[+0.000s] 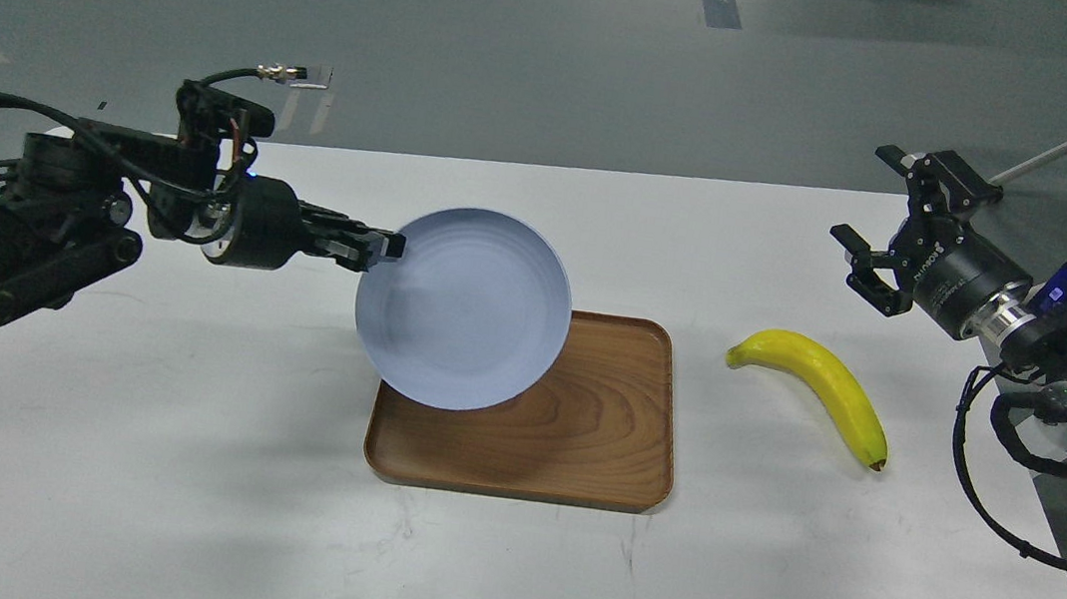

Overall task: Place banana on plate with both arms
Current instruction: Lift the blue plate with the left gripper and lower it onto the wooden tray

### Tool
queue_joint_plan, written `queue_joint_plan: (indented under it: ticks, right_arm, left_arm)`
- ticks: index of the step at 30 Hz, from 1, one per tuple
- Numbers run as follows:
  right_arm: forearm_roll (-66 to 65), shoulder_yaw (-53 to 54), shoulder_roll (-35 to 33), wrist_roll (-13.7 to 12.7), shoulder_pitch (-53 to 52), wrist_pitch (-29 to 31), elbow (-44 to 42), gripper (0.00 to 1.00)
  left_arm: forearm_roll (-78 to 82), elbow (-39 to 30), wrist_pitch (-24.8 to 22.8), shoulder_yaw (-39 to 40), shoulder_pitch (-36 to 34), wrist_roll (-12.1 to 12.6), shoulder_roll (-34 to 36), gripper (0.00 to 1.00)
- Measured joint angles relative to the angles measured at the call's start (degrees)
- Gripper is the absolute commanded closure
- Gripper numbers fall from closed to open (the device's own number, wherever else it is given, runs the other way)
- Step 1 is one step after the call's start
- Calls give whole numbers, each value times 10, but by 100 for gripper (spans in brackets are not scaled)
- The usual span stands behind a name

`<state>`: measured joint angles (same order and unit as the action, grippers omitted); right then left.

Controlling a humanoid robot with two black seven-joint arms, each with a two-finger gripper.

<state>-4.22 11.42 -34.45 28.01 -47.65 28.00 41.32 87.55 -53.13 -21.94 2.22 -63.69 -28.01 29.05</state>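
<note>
Yellow curved banana (820, 387) looks soft, bruisable; grab mid-body. Right end effector (875, 253) gapes apart; left end effector (385, 251) pinches the pale blue round plate (466, 317) rim.

Left end effector (385, 251) clamped closed; right end effector (887, 239) spread wide.

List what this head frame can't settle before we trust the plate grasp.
- Left end effector on the plate rim: its fingers are dark and seen side-on, so the pinch contact is unreadable.
- Tray rear-left corner: covered by the tilted plate.
- Plate height above the tray: a single view, so the gap cannot be judged.
- Banana underside: faces the table.
- Right arm past the wrist: cut off by the right edge.
</note>
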Motion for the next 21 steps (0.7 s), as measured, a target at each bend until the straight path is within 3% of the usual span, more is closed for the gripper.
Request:
queue_joint_plan:
  ticks: [9, 21]
  right_arm:
    - [0, 0, -1, 0, -1, 0, -4, 1]
    - [0, -1, -4, 0, -1, 0, -5, 0]
  left_arm:
    - [-2, 148, -1, -75, -16, 0, -161, 100]
    - [-8, 234, 0, -113, -3, 0, -218, 98]
